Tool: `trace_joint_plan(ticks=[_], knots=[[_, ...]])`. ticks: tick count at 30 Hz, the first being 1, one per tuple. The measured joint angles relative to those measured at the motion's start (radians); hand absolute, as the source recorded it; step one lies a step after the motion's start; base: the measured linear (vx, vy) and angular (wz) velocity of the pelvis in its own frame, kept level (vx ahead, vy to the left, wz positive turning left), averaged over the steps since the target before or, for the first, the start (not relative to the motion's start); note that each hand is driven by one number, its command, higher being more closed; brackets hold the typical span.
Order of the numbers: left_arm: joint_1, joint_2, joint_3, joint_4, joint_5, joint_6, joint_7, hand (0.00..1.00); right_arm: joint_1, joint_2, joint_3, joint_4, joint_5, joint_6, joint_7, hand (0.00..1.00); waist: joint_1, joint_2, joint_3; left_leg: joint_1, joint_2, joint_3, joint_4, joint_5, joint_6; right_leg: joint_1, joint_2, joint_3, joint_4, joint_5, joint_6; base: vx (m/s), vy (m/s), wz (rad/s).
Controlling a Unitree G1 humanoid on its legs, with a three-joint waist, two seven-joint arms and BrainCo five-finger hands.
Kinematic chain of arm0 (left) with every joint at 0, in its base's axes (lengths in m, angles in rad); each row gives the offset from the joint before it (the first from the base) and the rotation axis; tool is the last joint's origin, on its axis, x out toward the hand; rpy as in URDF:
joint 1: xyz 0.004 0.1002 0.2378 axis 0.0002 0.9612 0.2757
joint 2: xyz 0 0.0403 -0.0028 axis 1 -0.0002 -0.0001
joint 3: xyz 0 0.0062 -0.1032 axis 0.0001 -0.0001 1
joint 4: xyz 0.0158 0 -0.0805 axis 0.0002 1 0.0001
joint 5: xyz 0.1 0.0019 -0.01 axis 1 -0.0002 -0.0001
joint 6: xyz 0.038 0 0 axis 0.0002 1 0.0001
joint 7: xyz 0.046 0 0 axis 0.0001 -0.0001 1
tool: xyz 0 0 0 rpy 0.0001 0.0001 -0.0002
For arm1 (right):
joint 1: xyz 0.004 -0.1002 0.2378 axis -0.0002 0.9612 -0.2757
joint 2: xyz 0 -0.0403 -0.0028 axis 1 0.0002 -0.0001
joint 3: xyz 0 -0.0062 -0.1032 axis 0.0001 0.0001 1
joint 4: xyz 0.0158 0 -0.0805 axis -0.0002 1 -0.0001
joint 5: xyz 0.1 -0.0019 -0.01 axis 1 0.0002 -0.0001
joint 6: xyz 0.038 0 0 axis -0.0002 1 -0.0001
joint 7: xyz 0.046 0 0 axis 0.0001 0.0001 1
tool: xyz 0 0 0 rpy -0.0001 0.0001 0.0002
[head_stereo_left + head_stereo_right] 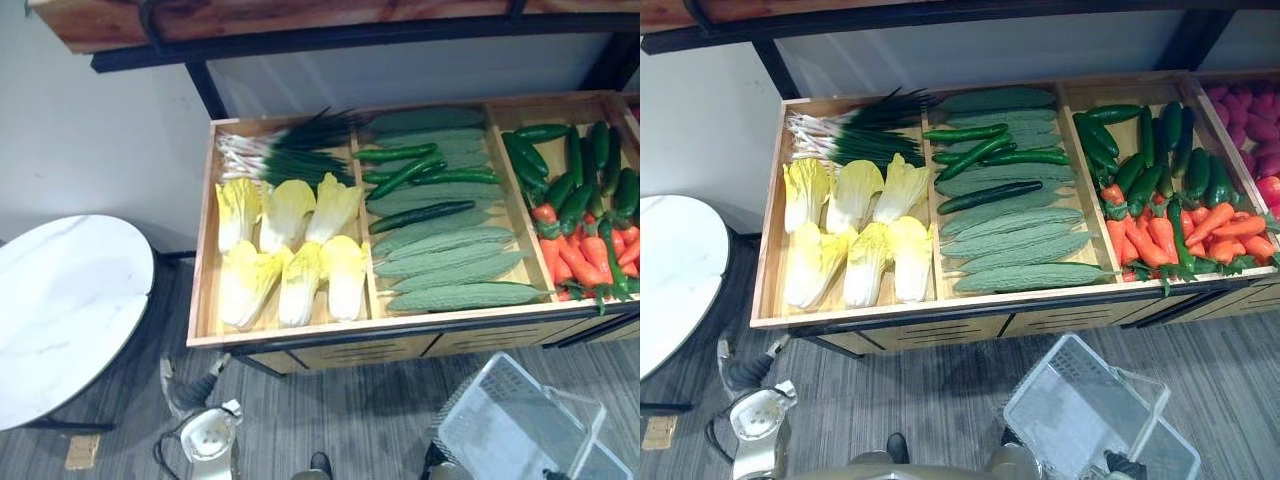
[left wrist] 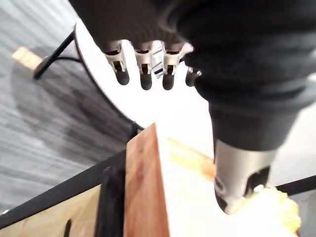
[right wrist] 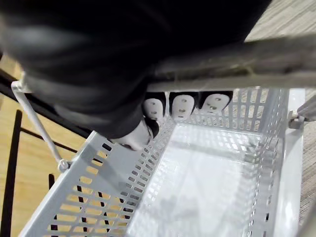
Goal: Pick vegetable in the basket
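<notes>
Fingers (image 3: 182, 105) of the right hand (image 3: 113, 74) curled tight round the handle (image 3: 237, 69) of the white plastic basket (image 3: 98, 168), hanging just in front of the crate (image 1: 300, 335), off its right front corner. Over at the crate's left front corner, left hand (image 2: 163, 29) in front of the wooden rim, fingers (image 2: 144, 69) straight and loose, gripping nothing, thumb (image 2: 237, 187) short of the pale yellow cabbages (image 2: 276, 210). Left of the crate, round white table (image 1: 60, 310).

Now into the crate, vegetables lying in their compartments. Cabbages at the front of the left compartment, spring onions (image 1: 290, 150) behind them. Middle compartment: long ridged green gourds (image 1: 450, 270) stacked front to back, smooth cucumbers (image 1: 415, 170) across them towards the back. Right compartment: orange-red vegetables (image 1: 590, 250) with green tops in front, dark green ones (image 1: 570, 170) behind. Further right again, pinkish-red produce (image 1: 1250, 110). Above the crate's far edge, dark-framed wooden shelf (image 1: 300, 20).
</notes>
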Motion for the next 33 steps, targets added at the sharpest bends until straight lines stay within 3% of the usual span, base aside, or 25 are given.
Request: trace_joint_plan(ticks=[5,13,20,26,33], knots=[[0.018,-0.005,-0.030,-0.123,0.066,-0.010,0.076,0.00,-0.004,0.009,0.053,0.000,-0.002,-0.004,-0.024,1.00,0.019,-0.018,-0.003,-0.004,0.000,-0.005,-0.005,0.000,0.000,-0.004,0.002,-0.001,-0.001,0.000,0.000,0.01,0.000,0.02],[-0.001,-0.013,-0.046,-0.211,0.066,-0.013,0.084,0.00,-0.016,0.004,0.119,0.003,-0.007,-0.007,-0.037,1.00,0.019,-0.037,-0.004,-0.014,-0.001,-0.008,-0.002,0.001,0.001,-0.019,0.002,0.014,-0.001,0.000,0.000,0.03,0.001,0.01],[-0.126,0.111,-0.059,-0.127,0.095,0.022,0.060,0.00,-0.083,-0.048,0.161,0.049,-0.026,-0.006,-0.025,1.00,0.015,-0.046,0.004,-0.061,-0.005,-0.003,0.008,0.008,0.004,-0.073,0.003,0.038,0.001,0.005,0.003,-0.03,-0.009,-0.04],[-0.179,0.154,-0.041,-0.091,0.095,0.064,0.043,0.00,-0.114,-0.083,0.172,0.053,-0.059,-0.005,-0.017,1.00,-0.008,-0.052,0.047,-0.069,-0.007,-0.001,0.008,0.010,0.004,-0.090,0.005,0.054,0.001,0.010,0.001,-0.02,-0.016,-0.07],[-0.265,0.214,-0.038,-0.011,0.098,0.108,0.018,0.00,-0.146,-0.107,0.195,0.080,-0.063,-0.005,-0.012,1.00,-0.013,-0.055,0.081,-0.084,-0.011,0.008,0.008,0.010,0.004,-0.118,0.004,0.076,0.001,0.013,-0.001,0.00,-0.007,-0.08]])
